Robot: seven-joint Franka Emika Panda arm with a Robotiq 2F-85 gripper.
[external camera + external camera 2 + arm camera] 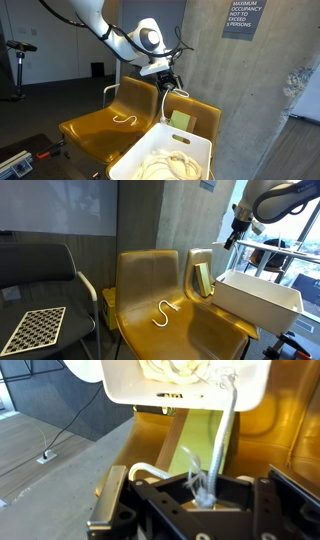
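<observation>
As far as I can tell from here, the end effector (171, 84) is pinched shut on a white cord (222, 440), just above the back rim of the white bin (133, 155). The cord hangs down to the bin's rim, and other cords lie coiled inside. A loose cord piece (163, 313) sits on the yellow chair (195, 332) beside the bin.

White bin (255, 302) and chair back (205, 112) sit under your jaws, concrete pillar (250, 100) close behind. Free air sideways over the other seat (150, 335).
</observation>
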